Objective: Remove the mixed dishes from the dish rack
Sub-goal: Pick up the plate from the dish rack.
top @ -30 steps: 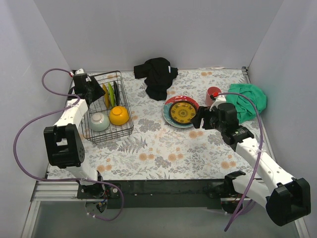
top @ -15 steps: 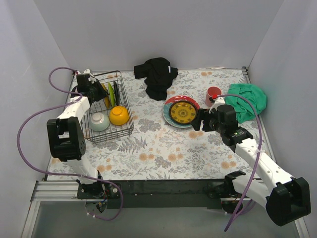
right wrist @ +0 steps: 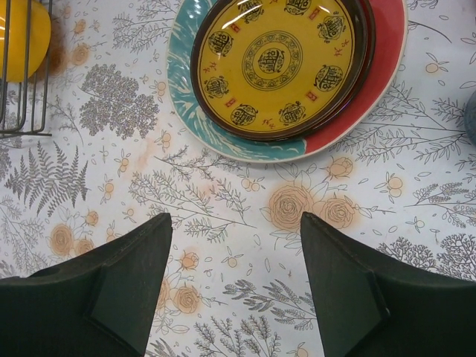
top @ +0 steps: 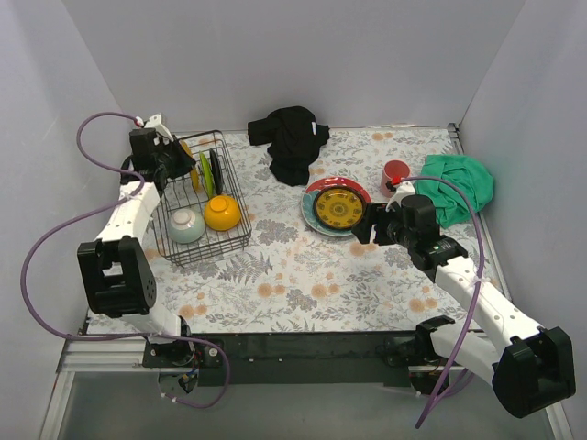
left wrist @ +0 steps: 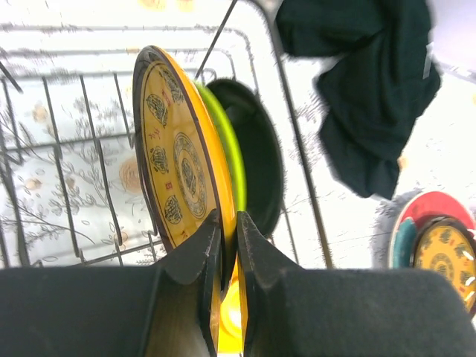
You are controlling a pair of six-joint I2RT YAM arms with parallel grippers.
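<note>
Inside rack [top: 207, 253]: three plates [top: 205, 174]; two bowls [top: 221, 213]

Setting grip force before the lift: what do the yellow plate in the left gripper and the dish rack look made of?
yellow plate: rigid, glossy, with printed brown motifs and a dark rim. It is probably glazed ceramic or melamine, but the look does not settle which. The left gripper pinches its rim.
dish rack: thin metal wire with a dark, slightly shiny coating.
</note>
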